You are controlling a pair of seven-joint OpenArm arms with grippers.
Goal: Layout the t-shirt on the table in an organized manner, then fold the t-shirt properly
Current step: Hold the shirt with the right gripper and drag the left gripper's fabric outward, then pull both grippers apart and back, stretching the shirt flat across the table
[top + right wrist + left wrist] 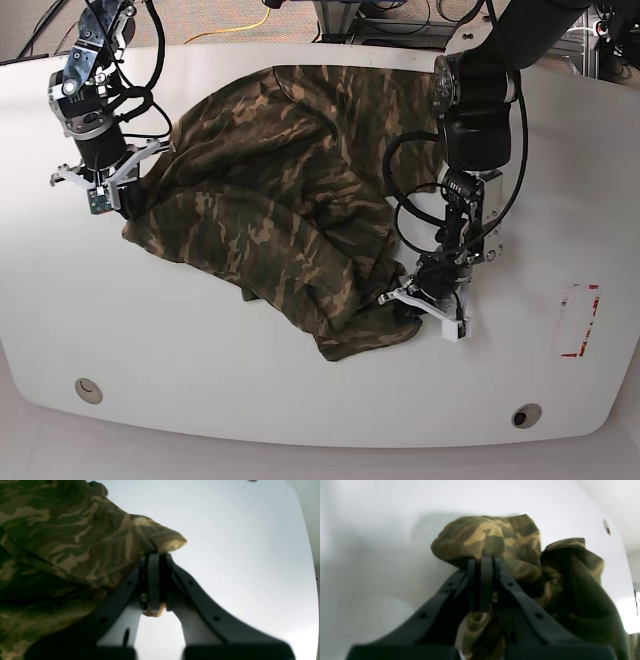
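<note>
Shirt bunched in a rumpled heap mid-desk, stretched roughly between the two sets of jaws. Long axis running diagonally from the right jaws to the left jaws. Both clamped tight on cloth at opposite edges: left jaws pinching a puckered fold, right jaws biting a tan hem corner. Bulk of the fabric lying inboard of each grip, so spreading probably means pulling apart along that diagonal. Neither arm clearly nearer; each already at its own end. Not flat yet, folding still ahead.
</note>
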